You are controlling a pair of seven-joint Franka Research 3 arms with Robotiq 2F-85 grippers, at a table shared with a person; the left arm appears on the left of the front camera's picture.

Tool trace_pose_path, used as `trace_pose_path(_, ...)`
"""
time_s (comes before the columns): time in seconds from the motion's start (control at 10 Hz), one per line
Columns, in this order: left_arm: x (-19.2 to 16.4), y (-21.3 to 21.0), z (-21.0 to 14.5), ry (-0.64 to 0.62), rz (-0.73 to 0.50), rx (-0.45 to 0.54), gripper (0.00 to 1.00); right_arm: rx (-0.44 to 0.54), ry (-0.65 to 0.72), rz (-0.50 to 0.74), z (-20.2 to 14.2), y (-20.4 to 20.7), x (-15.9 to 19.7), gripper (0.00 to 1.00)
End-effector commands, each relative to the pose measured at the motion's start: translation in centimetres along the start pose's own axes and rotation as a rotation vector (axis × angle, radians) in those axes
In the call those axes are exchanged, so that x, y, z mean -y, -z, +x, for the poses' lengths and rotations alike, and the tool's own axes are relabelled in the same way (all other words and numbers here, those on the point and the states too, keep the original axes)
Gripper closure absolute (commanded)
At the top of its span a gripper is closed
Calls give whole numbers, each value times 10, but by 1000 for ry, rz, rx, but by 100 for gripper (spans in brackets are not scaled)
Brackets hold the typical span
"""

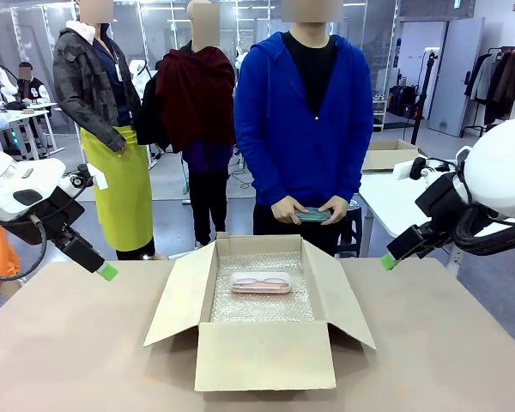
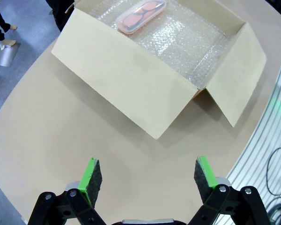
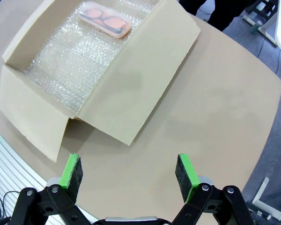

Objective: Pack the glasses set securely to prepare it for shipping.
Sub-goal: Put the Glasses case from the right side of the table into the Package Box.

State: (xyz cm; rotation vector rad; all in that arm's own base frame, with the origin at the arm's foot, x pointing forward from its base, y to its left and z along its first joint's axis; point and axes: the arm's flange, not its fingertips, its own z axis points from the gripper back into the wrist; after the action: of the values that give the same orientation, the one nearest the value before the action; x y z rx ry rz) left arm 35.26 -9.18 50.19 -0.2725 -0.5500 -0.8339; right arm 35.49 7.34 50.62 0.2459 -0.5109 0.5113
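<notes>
A pale pink translucent glasses case (image 1: 260, 283) lies on the bubble wrap in the far half of an open brown cardboard box (image 1: 264, 352); the same case (image 2: 140, 15) (image 3: 105, 18) shows in both wrist views. The person in a blue hoodie holds the mint green case (image 1: 312, 215) in both hands beyond the table's far edge. My left gripper (image 1: 108, 272) (image 2: 147, 176) hangs open above the table, left of the box. Over the table to the right of the box, my right gripper (image 1: 388, 262) (image 3: 129, 174) is open too. Nothing sits between either pair of fingers.
The box's four flaps (image 1: 179, 292) stand spread outward, and bubble wrap (image 1: 262, 300) lines its floor. Bare tan tabletop (image 1: 77, 343) surrounds the box. Two mannequins stand behind on the left. A white table with another box (image 1: 388, 156) is at back right.
</notes>
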Motion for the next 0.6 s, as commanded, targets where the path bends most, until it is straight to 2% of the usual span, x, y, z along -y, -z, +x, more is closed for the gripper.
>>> trace_pose_path(0.0,-1,-1,-1,3,-11,9,0,12,-14,-4,1,1,2,0)
trace_pose_path(0.5,-1,-1,-1,3,-11,9,0,12,-14,-4,1,1,2,0)
